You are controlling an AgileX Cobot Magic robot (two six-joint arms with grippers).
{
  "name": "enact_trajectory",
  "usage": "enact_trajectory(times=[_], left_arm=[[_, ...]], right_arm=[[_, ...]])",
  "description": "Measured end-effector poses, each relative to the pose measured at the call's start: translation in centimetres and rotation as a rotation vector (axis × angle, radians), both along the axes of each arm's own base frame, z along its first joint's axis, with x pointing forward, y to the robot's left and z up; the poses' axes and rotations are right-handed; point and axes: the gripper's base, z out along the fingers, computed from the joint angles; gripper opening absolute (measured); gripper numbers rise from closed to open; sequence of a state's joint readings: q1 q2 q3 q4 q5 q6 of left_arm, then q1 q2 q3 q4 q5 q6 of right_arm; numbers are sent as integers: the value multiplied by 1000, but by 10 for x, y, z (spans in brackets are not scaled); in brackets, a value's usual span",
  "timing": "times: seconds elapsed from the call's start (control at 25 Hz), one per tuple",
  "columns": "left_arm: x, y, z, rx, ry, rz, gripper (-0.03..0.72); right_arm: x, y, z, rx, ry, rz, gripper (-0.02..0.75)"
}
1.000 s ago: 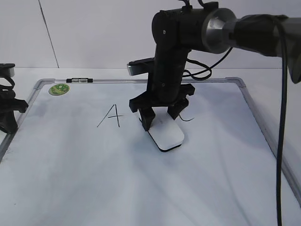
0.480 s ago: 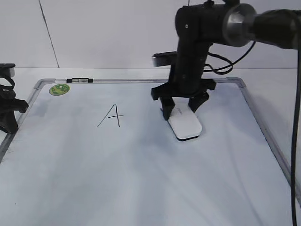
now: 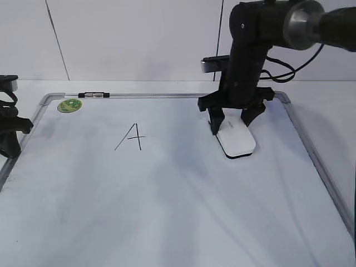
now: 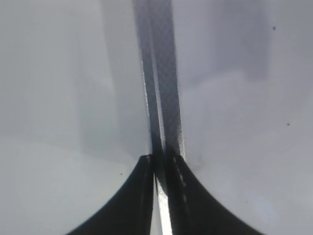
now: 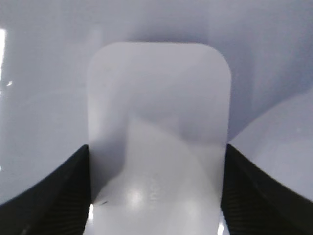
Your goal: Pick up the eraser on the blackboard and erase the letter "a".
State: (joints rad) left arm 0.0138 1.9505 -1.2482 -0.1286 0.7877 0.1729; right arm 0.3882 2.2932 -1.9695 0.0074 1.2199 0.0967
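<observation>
Right hand (image 3: pixel 232 123): clamped on the eraser (image 3: pixel 236 141), one finger on each long side; in the right wrist view the two dark fingers (image 5: pixel 58 191) press the white block's flanks.
Eraser: right of centre in the exterior view, upper half of the frame, lying flat on the whiteboard (image 3: pixel 167 211) with its dark underside down; the near end sticks out in front of the fingers.
Whiteboard: fills most of the exterior view, grey frame around it, round green sticker (image 3: pixel 69 105) in its upper left corner.
Letter "a": no cursive "a" can be seen anywhere on the board.
Capital "A" (image 3: pixel 131 137): left of centre, well apart from the eraser.
Marker (image 3: pixel 94 95): on the top frame edge, upper left, just right of the sticker.
Left hand (image 4: pixel 159 164): fingertips pressed together with nothing between them, over the board's frame edge; at the far left edge of the exterior view.
</observation>
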Motion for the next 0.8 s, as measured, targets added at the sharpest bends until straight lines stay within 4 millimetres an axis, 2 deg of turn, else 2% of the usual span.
enact_trajectory(times=[0.08,0.24,0.36,0.48,0.6,0.8], left_arm=[[0,0,0,0,0,0,60],[0,0,0,1,0,-4,63],[0,0,0,1,0,-4,64],[0,0,0,2,0,-5,67],[0,0,0,2,0,-7,69],[0,0,0,3,-1,-8,71]], right_arm=[[-8,18,0,-7,-3,49,572],[-35,69,0,19,9,169,572],[-46,86,0,25,13,216,572],[-45,84,-1,16,11,209,572],[-37,72,-1,11,8,166,572],[-6,15,-1,-7,-1,33,572]])
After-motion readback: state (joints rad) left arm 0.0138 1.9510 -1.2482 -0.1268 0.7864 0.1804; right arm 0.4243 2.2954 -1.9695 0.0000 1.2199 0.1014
